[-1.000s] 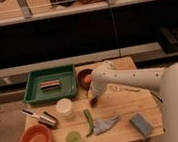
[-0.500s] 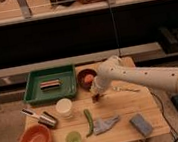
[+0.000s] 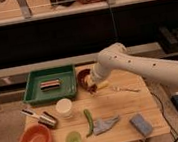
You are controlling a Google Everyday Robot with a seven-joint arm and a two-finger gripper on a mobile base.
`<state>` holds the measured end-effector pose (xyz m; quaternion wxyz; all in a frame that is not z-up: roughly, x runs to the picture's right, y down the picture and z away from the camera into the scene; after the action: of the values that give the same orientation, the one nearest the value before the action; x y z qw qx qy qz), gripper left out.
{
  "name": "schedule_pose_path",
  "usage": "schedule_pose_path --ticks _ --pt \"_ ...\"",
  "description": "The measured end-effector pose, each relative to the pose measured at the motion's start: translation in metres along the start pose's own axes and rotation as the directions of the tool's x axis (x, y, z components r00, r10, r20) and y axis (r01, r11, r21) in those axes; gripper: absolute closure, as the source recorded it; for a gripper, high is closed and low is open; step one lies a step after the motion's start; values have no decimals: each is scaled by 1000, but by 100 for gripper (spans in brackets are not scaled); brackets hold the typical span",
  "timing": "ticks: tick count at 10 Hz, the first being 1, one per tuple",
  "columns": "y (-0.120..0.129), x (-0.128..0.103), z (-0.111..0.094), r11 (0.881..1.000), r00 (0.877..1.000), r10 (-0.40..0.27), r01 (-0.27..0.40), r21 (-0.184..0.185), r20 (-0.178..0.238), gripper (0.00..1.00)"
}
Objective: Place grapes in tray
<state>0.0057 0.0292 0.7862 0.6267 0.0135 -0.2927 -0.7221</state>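
- The white arm [image 3: 148,68] reaches in from the right, and its pincer [image 3: 91,84] hangs just in front of the dark red bowl [image 3: 85,79] at the back of the wooden worktop [image 3: 143,105].
- The pincer is narrow; whether it is holding something, I cannot tell.
- The grapes cannot be made out; something yellowish-orange shows at the bowl just beside the pincer.
- The tray [image 3: 37,92], green and rectangular, sits at the worktop's back left, just left of the dark red bowl, with 1 dark oblong item [image 3: 50,84] lying inside it.
- A white cup [image 3: 64,108] stands in front of the tray, and a long green chili pepper [image 3: 89,121] lies to its right.
- An orange bowl [image 3: 36,141] rests at the front left corner, with a small green cup [image 3: 73,139] beside it.
- A metallic can [image 3: 48,120] lies on its side left of the white cup.
- A grey cloth [image 3: 105,124] lies right of the chili, and a blue-grey sponge [image 3: 140,124] sits near the front right edge.
- A fork [image 3: 123,88] lies to the right of the pincer.
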Motion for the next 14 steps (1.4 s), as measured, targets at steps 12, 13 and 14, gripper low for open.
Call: schedule_pose_path --ticks 12,13,14 --pt "-86 126 59 978 984 -175 177 113 -25 35" --pt "-87 124 61 978 985 -173 175 113 -26 27" --pt "-85 122 62 979 985 -168 170 112 -25 21"
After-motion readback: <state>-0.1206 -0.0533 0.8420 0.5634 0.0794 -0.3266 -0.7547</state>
